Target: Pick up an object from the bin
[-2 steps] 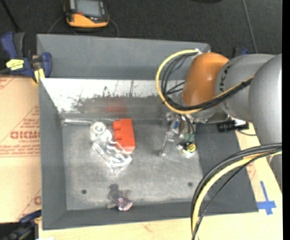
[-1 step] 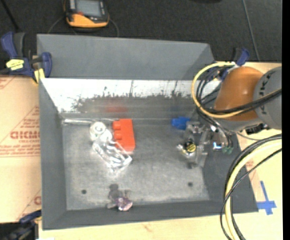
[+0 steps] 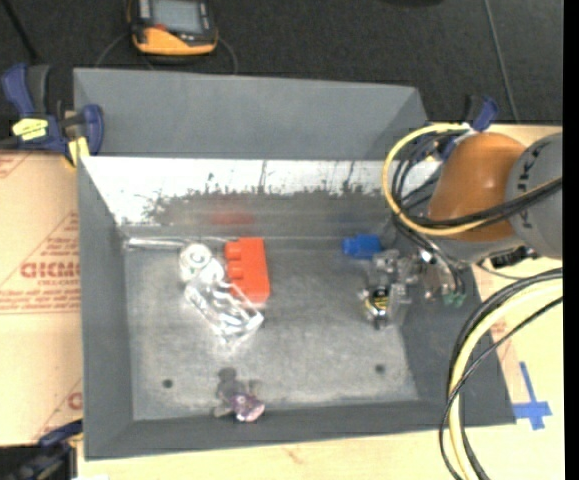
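Four loose things lie in the grey metal bin [image 3: 249, 118]: one red-orange ridged plastic block [image 3: 248, 268], one clear plastic bottle-like piece with a white cap [image 3: 219, 303] touching that block's left side, one small blue plastic piece [image 3: 361, 246], and one small purple-grey lump [image 3: 239, 400] near the front wall. The bin's floor is scuffed and its back wall speckled dark. Cardboard lies around it on three sides, with an orange-and-black handheld device [image 3: 172, 23] beyond. The gripper [image 3: 379, 303] hangs low at the floor's right, just in front of the blue piece by the back wall; whether it is released or clenched cannot be told.
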Motion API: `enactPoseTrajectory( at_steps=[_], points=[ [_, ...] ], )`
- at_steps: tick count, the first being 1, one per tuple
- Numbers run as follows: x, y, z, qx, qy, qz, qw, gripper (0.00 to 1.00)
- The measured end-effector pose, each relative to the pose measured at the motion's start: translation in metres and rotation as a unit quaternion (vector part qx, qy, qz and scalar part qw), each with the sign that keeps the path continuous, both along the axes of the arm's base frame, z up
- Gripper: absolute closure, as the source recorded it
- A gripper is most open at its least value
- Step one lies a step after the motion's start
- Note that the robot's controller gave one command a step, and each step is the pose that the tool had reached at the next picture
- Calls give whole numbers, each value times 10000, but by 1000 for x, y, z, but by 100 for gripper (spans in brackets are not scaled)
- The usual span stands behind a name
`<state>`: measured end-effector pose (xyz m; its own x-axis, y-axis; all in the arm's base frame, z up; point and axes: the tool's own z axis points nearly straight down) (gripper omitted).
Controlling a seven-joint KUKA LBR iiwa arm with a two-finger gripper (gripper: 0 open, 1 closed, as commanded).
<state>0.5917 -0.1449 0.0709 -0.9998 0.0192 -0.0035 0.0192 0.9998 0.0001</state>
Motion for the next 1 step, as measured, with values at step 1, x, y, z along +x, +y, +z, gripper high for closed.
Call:
enactPoseTrajectory(
  at_steps=[1],
  points=[
    [-10,5,96,-9,-42,-173,9998,100]
  ],
)
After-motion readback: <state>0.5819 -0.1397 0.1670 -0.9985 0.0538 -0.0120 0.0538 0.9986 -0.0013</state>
